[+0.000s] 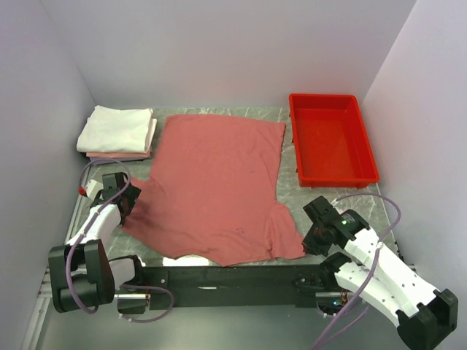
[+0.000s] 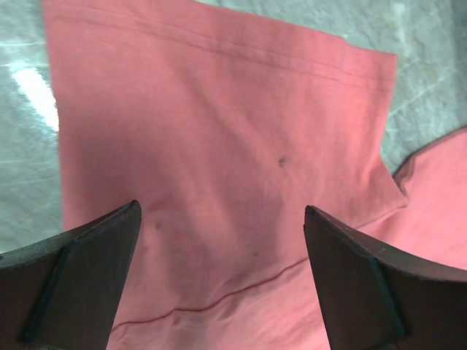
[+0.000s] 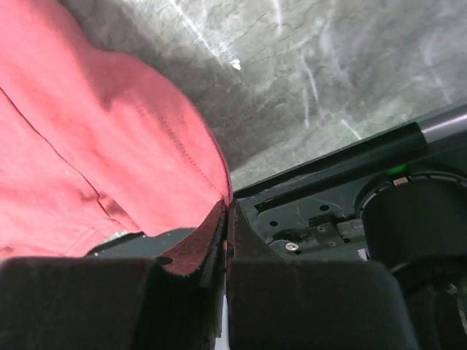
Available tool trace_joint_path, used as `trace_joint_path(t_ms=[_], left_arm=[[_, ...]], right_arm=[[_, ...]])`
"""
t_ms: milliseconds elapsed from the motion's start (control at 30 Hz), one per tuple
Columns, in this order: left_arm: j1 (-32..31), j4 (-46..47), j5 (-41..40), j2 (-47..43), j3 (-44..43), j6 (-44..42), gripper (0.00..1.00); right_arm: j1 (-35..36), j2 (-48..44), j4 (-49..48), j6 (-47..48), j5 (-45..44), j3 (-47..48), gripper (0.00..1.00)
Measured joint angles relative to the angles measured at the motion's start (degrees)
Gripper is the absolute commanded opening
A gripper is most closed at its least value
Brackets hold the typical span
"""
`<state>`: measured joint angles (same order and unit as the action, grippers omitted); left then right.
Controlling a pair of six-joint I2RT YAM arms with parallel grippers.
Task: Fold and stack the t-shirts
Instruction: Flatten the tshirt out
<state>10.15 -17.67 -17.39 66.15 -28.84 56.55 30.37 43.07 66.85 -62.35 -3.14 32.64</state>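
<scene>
Surface (image 1: 292,193) of grey mottled finish carries everything between pale walls. Across its middle the salmon-red t-shirt (image 1: 215,182) lies spread flat, its sleeves on the side nearest the arm bases. At the far right sits a red tray (image 1: 332,146), just apart from the cloth. At the far left, a folded white t-shirt (image 1: 115,128) rests on a folded pale pink t-shirt (image 1: 117,154), close to the spread shirt's far-left corner. The left claw (image 2: 222,211) hovers over the near-left sleeve with its jaws wide apart and only flat fabric below them. The right claw (image 3: 225,211) is closed, pinching the stitched edge of the near-right sleeve by the surface's near edge.
</scene>
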Motion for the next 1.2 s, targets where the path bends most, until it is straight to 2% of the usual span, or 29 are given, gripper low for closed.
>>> trace_joint_path(t_ms=[100, 233, 267, 333, 367, 467, 533, 567, 667, 800, 1033, 1133, 1200], left_arm=[[0.44, -0.63, -0.35, -0.04, 0.0, 0.0, 0.99], [0.57, -0.79, -0.48, -0.22, 0.0, -0.17, 1.0], [0.61, -0.79, -0.46, -0.33, 0.0, -0.22, 0.99], [0.61, -0.79, -0.46, -0.35, 0.0, -0.33, 0.99], [0.66, -0.81, -0.46, -0.35, 0.0, -0.35, 0.99], [0.7, -0.85, -0.46, -0.35, 0.0, -0.37, 0.99], [0.72, -0.9, -0.46, -0.37, 0.0, -0.37, 1.0], [0.76, -0.98, -0.46, -0.37, 0.0, -0.35, 0.99], [0.79, -1.14, -0.39, -0.68, 0.0, -0.35, 0.99], [0.81, -1.14, 0.26, -1.9, 0.0, -0.35, 0.99], [0.81, -1.01, 2.78, -4.17, 0.0, -0.2, 0.99], [0.81, -0.59, 4.07, -5.64, 0.0, -0.13, 0.99], [0.81, -0.57, 4.22, -6.54, 0.0, -0.13, 0.99]], right_arm=[[0.31, -1.31, 1.66, -1.92, -1.66, 0.72, 0.0], [0.46, -3.43, 2.99, -4.22, -3.19, 1.53, 0.05], [0.46, -3.87, 3.19, -4.66, -3.45, 1.53, 0.15], [0.5, -3.69, 3.28, -5.75, -4.2, 1.53, 0.29], [0.5, -3.28, 3.23, -6.08, -4.72, 1.53, 0.47], [0.5, -1.27, 3.67, -6.58, -7.63, 2.19, 0.68], [0.5, 0.68, 3.87, -5.95, -10.29, 4.52, 0.73], [0.5, 1.79, 3.93, -5.27, -11.85, 6.4, 0.79], [0.5, 4.9, 0.17, -1.36, -14.91, 10.62, 0.79], [0.35, 10.36, -10.93, 7.02, -12.94, 10.27, 0.76], [-1.38, 27.54, -23.76, 18.67, -11.41, 9.77, 0.74], [-4.0, 31.67, -27.15, 22.32, -11.13, 9.2, 0.71], [-6.43, 33.11, -29.24, 24.61, -9.97, 8.72, 0.65]])
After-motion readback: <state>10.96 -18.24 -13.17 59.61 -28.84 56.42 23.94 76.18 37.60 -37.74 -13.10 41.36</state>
